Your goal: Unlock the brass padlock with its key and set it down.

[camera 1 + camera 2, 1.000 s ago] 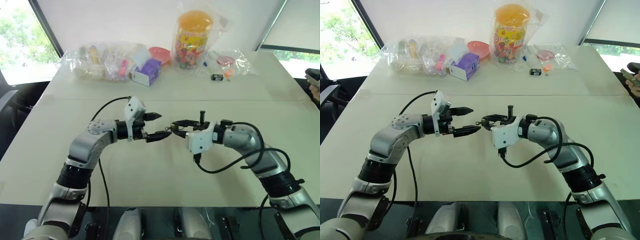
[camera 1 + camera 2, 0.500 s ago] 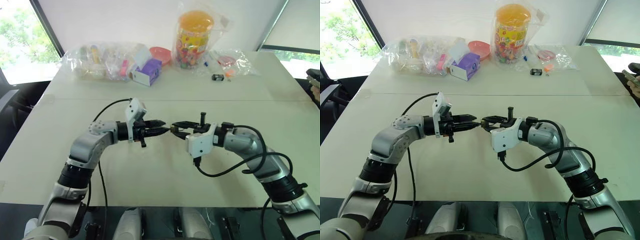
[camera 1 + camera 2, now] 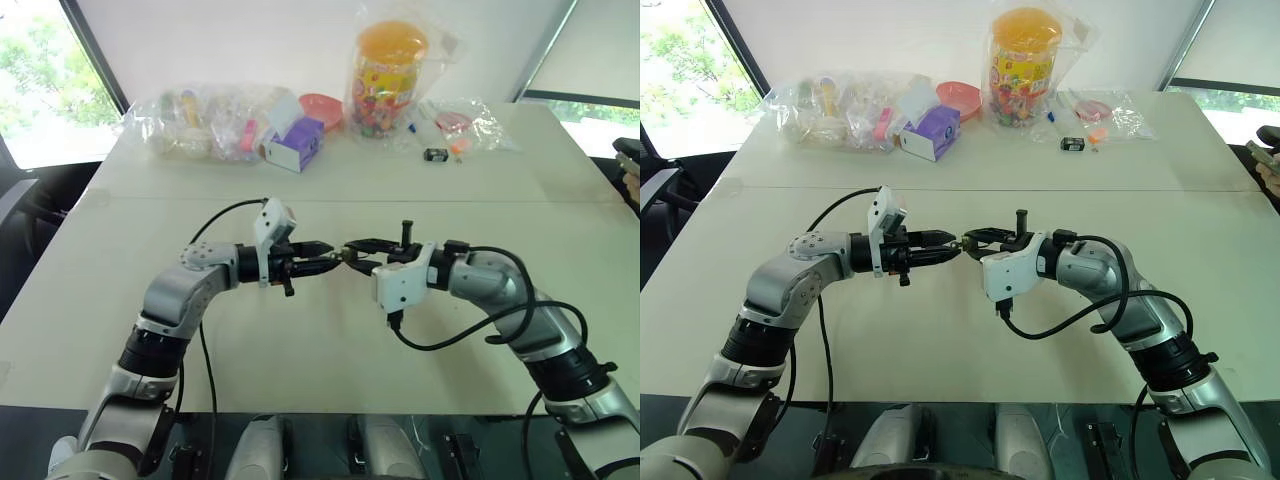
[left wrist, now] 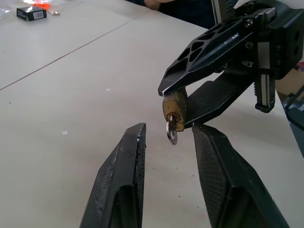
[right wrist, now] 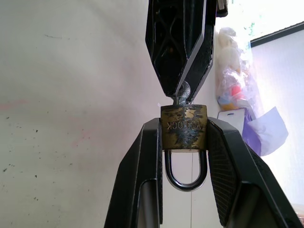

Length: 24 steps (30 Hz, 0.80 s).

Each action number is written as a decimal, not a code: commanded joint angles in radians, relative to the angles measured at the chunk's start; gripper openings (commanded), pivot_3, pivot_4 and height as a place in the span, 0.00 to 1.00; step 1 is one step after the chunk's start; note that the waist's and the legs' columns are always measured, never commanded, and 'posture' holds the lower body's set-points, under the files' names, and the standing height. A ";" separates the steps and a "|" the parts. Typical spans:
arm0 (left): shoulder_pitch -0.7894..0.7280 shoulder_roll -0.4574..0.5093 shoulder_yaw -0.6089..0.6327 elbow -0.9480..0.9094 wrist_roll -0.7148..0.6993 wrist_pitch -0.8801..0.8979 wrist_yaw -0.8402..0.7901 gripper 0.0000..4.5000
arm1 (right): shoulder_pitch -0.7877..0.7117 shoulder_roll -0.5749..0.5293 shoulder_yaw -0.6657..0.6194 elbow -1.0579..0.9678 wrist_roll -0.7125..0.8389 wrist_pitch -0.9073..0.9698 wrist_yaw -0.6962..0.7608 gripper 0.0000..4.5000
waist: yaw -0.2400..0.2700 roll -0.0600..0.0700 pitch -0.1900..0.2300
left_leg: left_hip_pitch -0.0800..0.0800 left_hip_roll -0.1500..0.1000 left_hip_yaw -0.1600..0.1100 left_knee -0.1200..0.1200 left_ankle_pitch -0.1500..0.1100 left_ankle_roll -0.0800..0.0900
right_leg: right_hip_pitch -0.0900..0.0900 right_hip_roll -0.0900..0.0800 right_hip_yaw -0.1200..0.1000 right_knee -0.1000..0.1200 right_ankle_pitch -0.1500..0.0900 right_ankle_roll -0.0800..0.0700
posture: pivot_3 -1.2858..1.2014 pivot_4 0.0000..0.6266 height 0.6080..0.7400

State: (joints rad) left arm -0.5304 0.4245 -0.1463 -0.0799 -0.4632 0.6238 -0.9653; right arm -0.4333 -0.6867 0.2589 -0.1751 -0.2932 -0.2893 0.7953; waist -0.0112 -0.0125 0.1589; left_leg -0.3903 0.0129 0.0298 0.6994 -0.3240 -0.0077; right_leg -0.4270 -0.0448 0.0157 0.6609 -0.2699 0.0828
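— Where's your left tool [image 4: 166,135]?

— Above the counter [image 3: 300,330], its fingers narrowed around the key [image 4: 171,133] but not touching it.

— And the brass padlock [image 5: 184,125]?

— Clamped by its body in my right tool [image 5: 184,130], shackle toward the wrist, key sticking out.

A pale table [image 3: 330,330] carries plastic bags [image 3: 200,122], a purple box [image 3: 293,143] and a jar [image 3: 387,68].
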 commanded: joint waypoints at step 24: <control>0.015 0.042 -0.095 0.139 0.314 -0.759 -0.033 0.01 | -0.059 0.013 -0.015 -0.136 0.229 0.341 0.210 0.15 | 0.004 0.000 0.000 | 0.000 0.000 0.000 0.000 0.000 0.000 | 0.000 -0.001 0.000 0.000 0.000 0.000 | 0.52 0.24 0.96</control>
State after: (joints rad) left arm -0.5097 0.4778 -0.2713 0.0701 -0.1037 -0.2114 -1.0116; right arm -0.4644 -0.6771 0.2455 -0.2634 -0.0847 0.0732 1.0010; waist -0.0075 -0.0125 0.1588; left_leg -0.3905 0.0128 0.0301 0.6994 -0.3242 -0.0073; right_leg -0.4270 -0.0455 0.0155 0.6605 -0.2700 0.0827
